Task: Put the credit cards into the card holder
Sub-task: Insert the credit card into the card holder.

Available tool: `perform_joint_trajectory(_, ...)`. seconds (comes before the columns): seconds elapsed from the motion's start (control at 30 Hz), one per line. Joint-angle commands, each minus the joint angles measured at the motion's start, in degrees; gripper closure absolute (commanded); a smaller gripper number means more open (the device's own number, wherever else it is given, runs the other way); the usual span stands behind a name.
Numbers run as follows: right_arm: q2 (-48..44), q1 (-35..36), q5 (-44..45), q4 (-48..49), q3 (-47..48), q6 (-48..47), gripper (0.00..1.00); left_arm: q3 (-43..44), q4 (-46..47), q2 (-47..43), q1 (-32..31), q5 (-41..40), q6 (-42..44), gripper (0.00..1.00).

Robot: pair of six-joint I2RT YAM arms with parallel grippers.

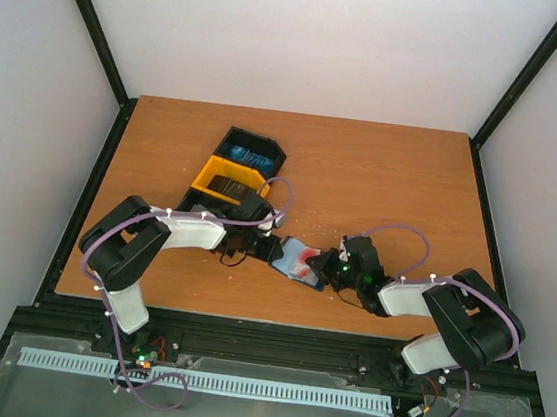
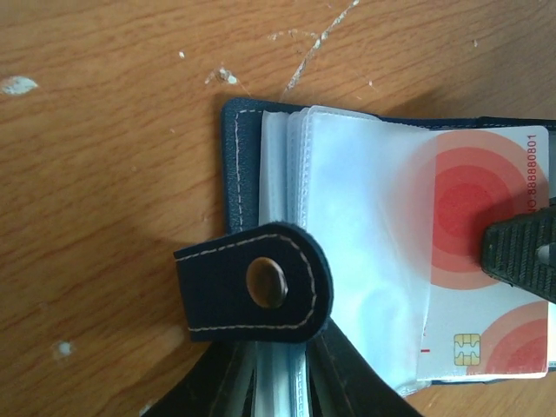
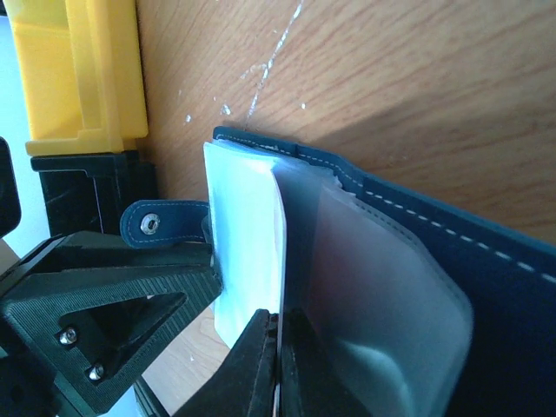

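The card holder (image 1: 298, 254) lies open on the table between my two grippers. Its navy cover (image 2: 236, 165), snap strap (image 2: 256, 282) and clear sleeves (image 2: 356, 243) fill the left wrist view. My left gripper (image 2: 278, 369) is closed from below on a bunch of those sleeves. A white credit card with red circles (image 2: 473, 287) sits partly inside a sleeve. My right gripper (image 3: 278, 339) is shut on that card's near edge, seen edge-on. One of the right gripper's fingers (image 2: 521, 252) rests on the card's face.
A black-and-yellow bin tray (image 1: 200, 175) stands behind the left arm, with blue cards (image 1: 247, 155) and a dark card (image 1: 226, 184) in it. Its yellow wall (image 3: 82, 78) is close to the holder's far-left side. The left gripper's body (image 3: 87, 295) sits right beside the sleeves.
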Motion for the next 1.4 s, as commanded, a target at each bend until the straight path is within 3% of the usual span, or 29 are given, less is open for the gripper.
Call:
perform_joint_trajectory(0.0, 1.2, -0.32, 2.98, 2.25, -0.4, -0.05, 0.97, 0.38, -1.85, 3.34, -0.86, -1.04, 0.46, 0.82)
perform_joint_trajectory(0.17, 0.92, -0.32, 3.22, 1.59, -0.28, -0.48, 0.95, 0.56, -1.85, 3.31, -0.85, -1.05, 0.55, 0.83)
perform_joint_trajectory(0.33, 0.14, -0.26, 2.2, 0.49, -0.8, -0.16, 0.75, 0.64, -3.68, 3.31, -0.85, -1.4, 0.47, 0.83)
perform_joint_trajectory(0.5, -5.18, -0.23, 5.13, -12.35, 2.11, -3.04, 0.64, 0.67, -3.78, 3.24, -0.86, -1.76, 0.36, 0.83)
perform_joint_trajectory(0.67, -7.12, 0.44, 7.07, -26.5, 7.74, -5.28, 0.45, 0.94, -3.88, 3.14, -0.79, -1.39, 0.5, 0.82)
perform_joint_trajectory(1.03, -0.85, 5.64, 4.68, -30.39, 15.16, -5.05, 0.46, 0.52, -2.73, 3.07, -0.86, 1.46, 1.07, 0.82)
perform_joint_trajectory(1.37, 4.22, 6.01, 3.85, -28.66, 20.04, -6.97, 0.46, -0.69, -0.5, 1.84, -0.85, 2.95, 1.41, 0.82)
